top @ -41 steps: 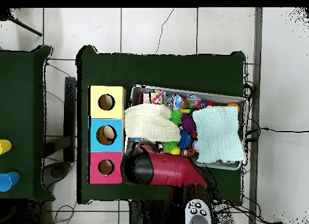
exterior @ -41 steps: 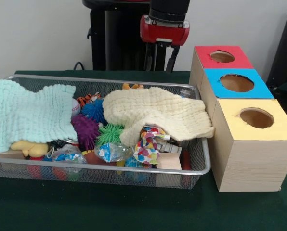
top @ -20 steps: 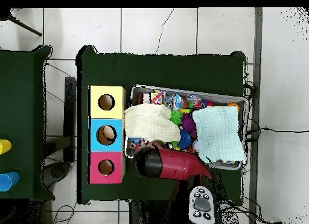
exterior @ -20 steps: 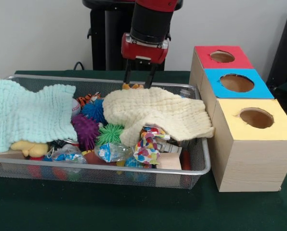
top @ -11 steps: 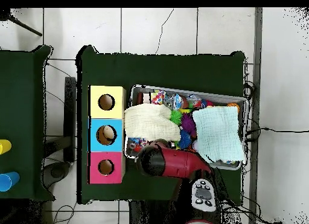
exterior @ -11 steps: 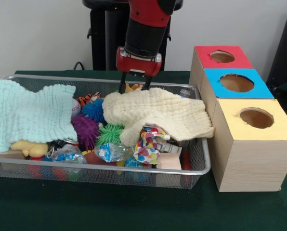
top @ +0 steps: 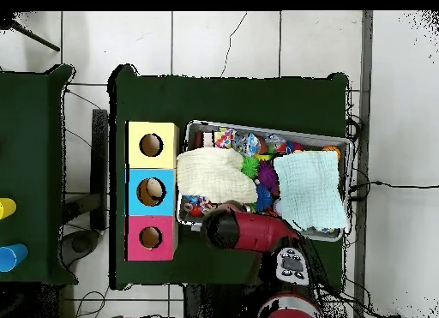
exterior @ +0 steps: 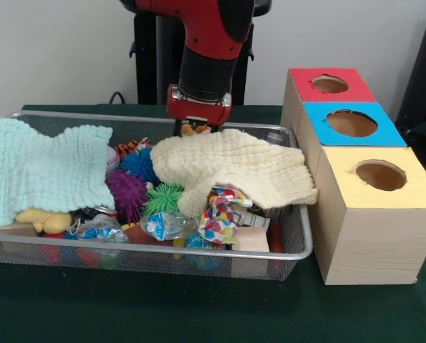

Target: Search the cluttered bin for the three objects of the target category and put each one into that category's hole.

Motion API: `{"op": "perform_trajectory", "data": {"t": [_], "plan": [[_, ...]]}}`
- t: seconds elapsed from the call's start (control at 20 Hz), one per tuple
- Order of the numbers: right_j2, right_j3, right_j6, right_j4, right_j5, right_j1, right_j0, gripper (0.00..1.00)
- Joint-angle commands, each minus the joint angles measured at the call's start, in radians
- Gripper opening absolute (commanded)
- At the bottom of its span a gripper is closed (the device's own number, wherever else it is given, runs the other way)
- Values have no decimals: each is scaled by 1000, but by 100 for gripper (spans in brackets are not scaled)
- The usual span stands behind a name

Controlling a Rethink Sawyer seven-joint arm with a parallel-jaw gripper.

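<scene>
Something may have been delivered already: the red-topped hole [exterior: 330, 84] looks empty in the front view, while something pale is seen inside the blue-topped hole [top: 151, 191] from overhead. The plush animals lie in the wire basket [exterior: 163, 251] on the green tabletop [exterior: 199, 314]. A striped orange one [exterior: 131, 148] is glimpsed at the far side between the two cloths, a yellow one [exterior: 45, 219] is tucked under the near edge of the pale green cloth [exterior: 45, 170] at the left, and a brown-orange bit [exterior: 196, 129] is seen at the far rim behind the cream cloth [exterior: 231, 166]. All three, it is judged, remain to be fetched. The arm is lowered steeply from above, and the tool [exterior: 197, 126] is sunk at the far edge of the cream cloth, right at that brown-orange bit. The tool is open, though its tips are hidden.
</scene>
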Motion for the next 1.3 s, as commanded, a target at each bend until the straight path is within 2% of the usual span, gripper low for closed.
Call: {"op": "perform_trajectory", "data": {"t": [0.05,0.35,0.9,1.3], "plan": [[103,-35,96,0,76,58,-46,100],[99,12,114,16,128,6,-30,100],[201,122,181,66,73,-37,-67,100],[167,143,183,72,84,-58,-41,100]]}}
